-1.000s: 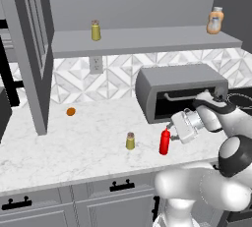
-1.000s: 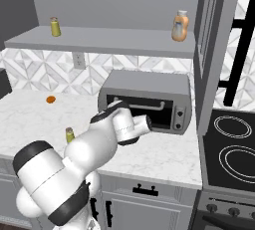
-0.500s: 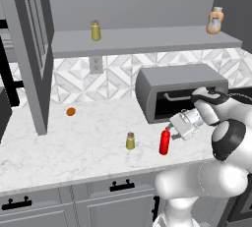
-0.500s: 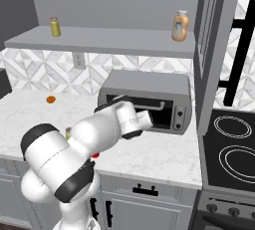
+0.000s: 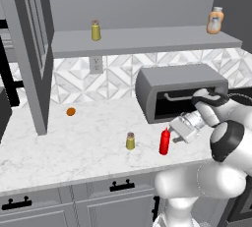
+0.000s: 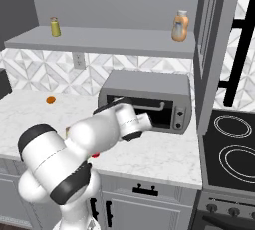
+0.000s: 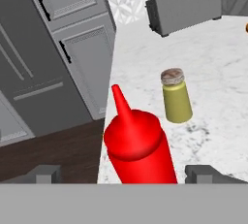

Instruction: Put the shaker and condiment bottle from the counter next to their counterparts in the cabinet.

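The slim red condiment bottle [image 7: 138, 143] stands upright on the marble counter [image 5: 88, 147], close between my gripper's [image 7: 126, 174] open fingers, with a gap on each side. From the left base view the gripper [image 5: 171, 134] sits just right of the bottle [image 5: 165, 141]. The olive-yellow shaker [image 5: 130, 141] stands a little to the bottle's left, and in the hand view the shaker [image 7: 175, 96] is just beyond it. On the cabinet shelf [image 5: 147, 42] stand the second shaker [image 5: 95, 30] at the left and the squat orange-tan bottle [image 5: 214, 20] at the far right.
A grey toaster oven [image 5: 182, 91] with its door shut sits on the counter right behind my hand. A small orange ball [image 5: 71, 111] lies at the back left. The tall cabinet door [image 5: 29, 49] hangs open at the left. A stove [image 6: 234, 144] borders the counter's right end.
My hand has eased a little lower and closer to the red bottle, and the arm's elbow has swung round. The bottle and the shaker have not moved.
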